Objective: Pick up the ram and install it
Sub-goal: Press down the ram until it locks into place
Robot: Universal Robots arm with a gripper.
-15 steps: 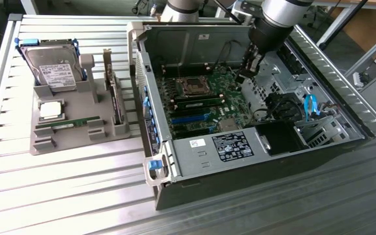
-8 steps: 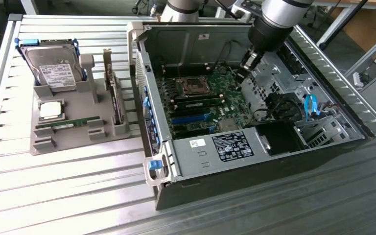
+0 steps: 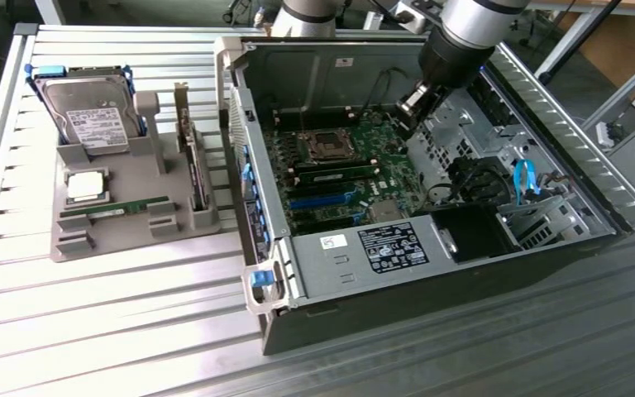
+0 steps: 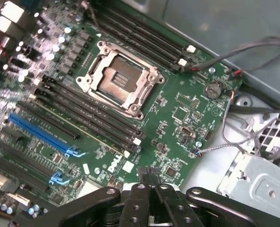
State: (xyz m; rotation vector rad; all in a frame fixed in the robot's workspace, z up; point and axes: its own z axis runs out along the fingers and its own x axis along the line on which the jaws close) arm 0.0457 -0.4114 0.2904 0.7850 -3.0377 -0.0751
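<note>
The ram [image 3: 113, 208], a thin green stick, lies flat at the front of the grey parts holder [image 3: 130, 227] on the exterior view's left, outside the computer case. My gripper [image 3: 410, 114] hangs far from it, inside the open case [image 3: 428, 248] above the motherboard's [image 3: 346, 178] far right part. In the wrist view the gripper [image 4: 148, 172] is shut, its black fingers [image 4: 140, 189] pressed together with nothing between them. Beyond the fingertips lie the empty processor socket [image 4: 118, 82] and the black memory slots [image 4: 90, 120]. One slot shows a thin pale edge along its length.
The holder also carries a hard drive [image 3: 88, 116], a square silver processor [image 3: 86, 186] and an upright expansion card [image 3: 191, 161]. Loose cables [image 4: 253, 137] and a metal bracket [image 4: 262, 184] sit beside the board. Blue card slots [image 4: 40, 135] lie past the memory slots.
</note>
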